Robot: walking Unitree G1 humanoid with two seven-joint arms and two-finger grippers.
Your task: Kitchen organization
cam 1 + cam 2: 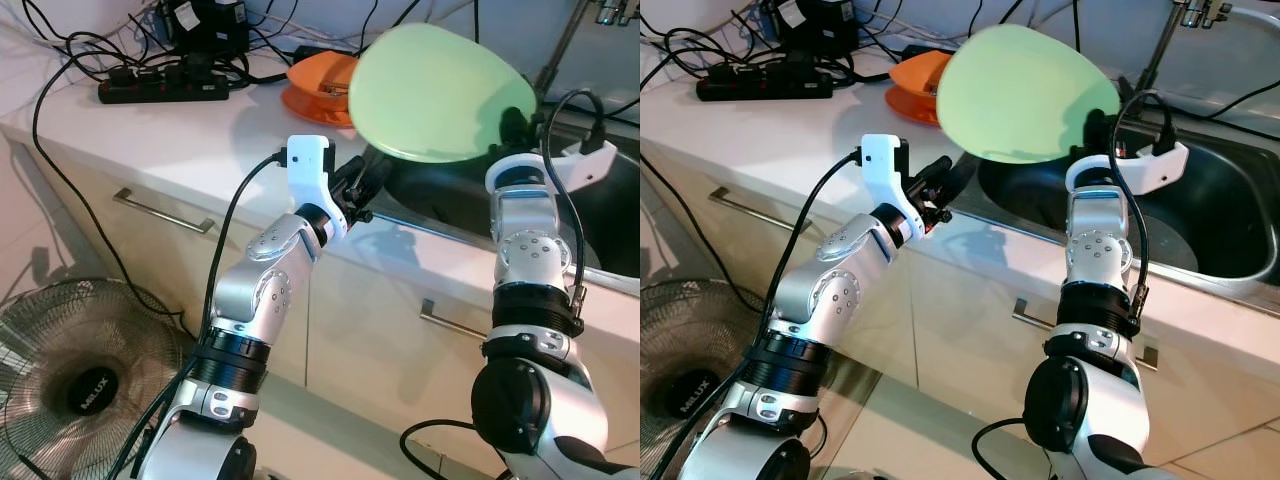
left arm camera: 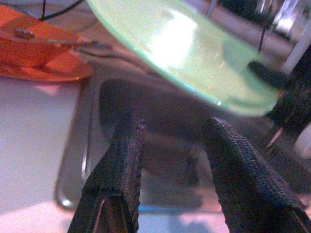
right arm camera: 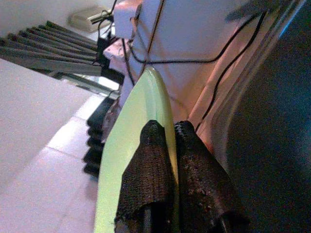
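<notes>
The left gripper [image 1: 362, 190], fingers spread wide and empty, hovers at the white countertop [image 1: 200, 140] edge, at 9 o'clock of the dark steel sink [image 1: 1200, 220]. The right gripper [image 3: 167, 145] pinches the rim of the round pale-green plate [image 1: 435, 95], held tilted above the sink. At 11 o'clock lies an orange dish [image 1: 315, 85].

Risk: the edge-only pinch may let the plate pivot, slip and strike the sink.

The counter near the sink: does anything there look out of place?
Yes. A black power strip with tangled cables lies on the counter, near the sink. The right gripper holds the green plate by its rim.
</notes>
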